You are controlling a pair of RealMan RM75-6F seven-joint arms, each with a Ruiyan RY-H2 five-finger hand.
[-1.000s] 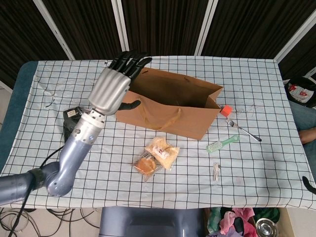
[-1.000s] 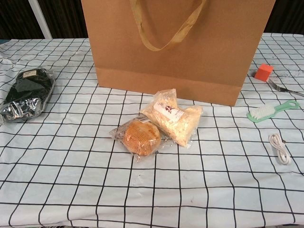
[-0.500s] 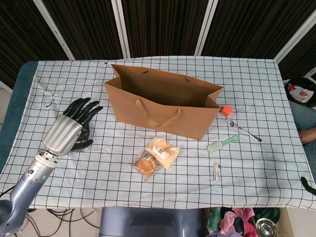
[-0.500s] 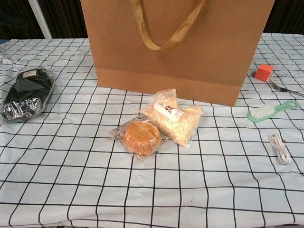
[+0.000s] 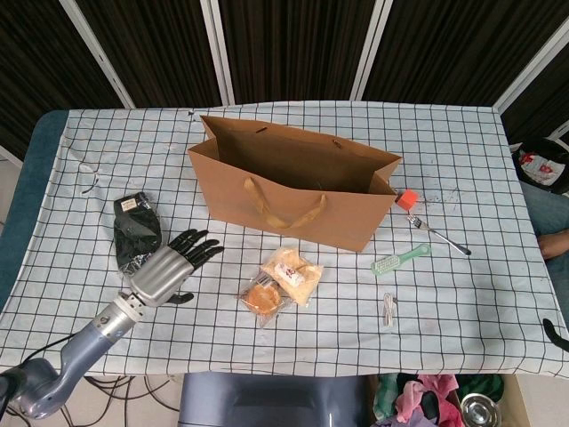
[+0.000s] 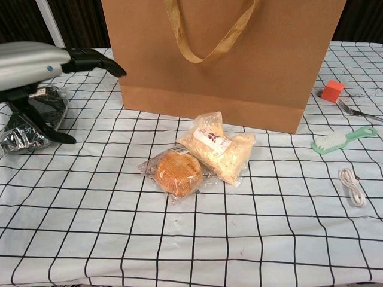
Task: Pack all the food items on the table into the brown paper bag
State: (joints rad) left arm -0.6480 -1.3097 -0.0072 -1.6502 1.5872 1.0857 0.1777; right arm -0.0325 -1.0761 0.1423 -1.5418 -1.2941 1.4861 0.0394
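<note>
The brown paper bag [image 5: 293,182] stands open and upright at mid-table; in the chest view its front wall [image 6: 239,66] fills the top. In front of it lie two wrapped foods: a round orange bun [image 5: 263,298] [image 6: 176,172] and, touching it, a pale packet with a label [image 5: 293,272] [image 6: 216,149]. A dark foil packet [image 5: 135,238] [image 6: 30,119] lies at the left. My left hand [image 5: 167,269] [image 6: 36,66] hovers open, fingers spread, just right of the dark packet and left of the bun, holding nothing. Of my right hand only a black fingertip shows, at the head view's right edge.
Right of the bag lie an orange cube [image 5: 407,199], a fork [image 5: 440,236], a green brush [image 5: 400,259] [image 6: 342,140] and a small coiled white cable [image 5: 388,310] [image 6: 353,186]. The checked cloth [image 5: 356,311] runs to the table's near edge.
My left hand has come down from the bag's left rim to low over the table, toward its near edge and beside the dark packet. It has entered the chest view.
</note>
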